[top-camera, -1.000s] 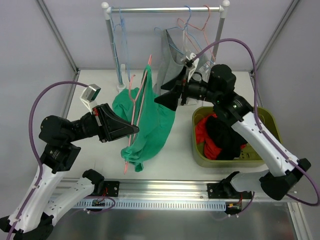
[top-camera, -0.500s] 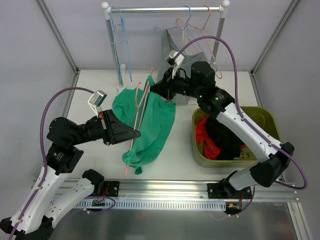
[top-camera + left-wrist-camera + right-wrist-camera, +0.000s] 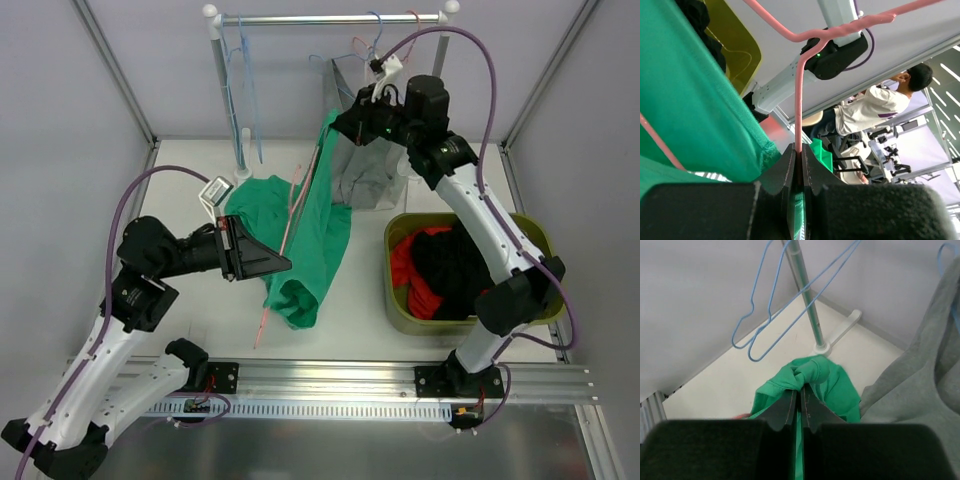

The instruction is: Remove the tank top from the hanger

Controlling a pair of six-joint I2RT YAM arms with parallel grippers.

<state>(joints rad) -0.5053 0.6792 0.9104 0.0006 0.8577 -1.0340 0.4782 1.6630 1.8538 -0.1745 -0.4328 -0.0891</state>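
The green tank top (image 3: 318, 225) hangs stretched between my two grippers above the table. Its upper strap is bunched and pinched in my right gripper (image 3: 336, 124), which is shut on it close under the rack; the right wrist view shows the knotted green fabric (image 3: 816, 371) at the tips of that gripper (image 3: 801, 390). A pink wire hanger (image 3: 288, 222) runs slantwise through the tank top. My left gripper (image 3: 276, 265) is shut on the hanger's wire (image 3: 799, 100), seen between the closed tips of the left gripper (image 3: 799, 150), with green cloth (image 3: 695, 110) beside it.
An olive bin (image 3: 545, 245) with red and black clothes stands at the right. A grey garment (image 3: 365, 172) and blue hangers (image 3: 246, 80) hang from the white rack (image 3: 330, 18) at the back. The rack's post (image 3: 807, 300) stands just beyond the right gripper.
My right gripper has shut on the tank top's strap and pulled it back toward the rack. The left gripper has shifted right with the hanger; the cloth is drawn taut.
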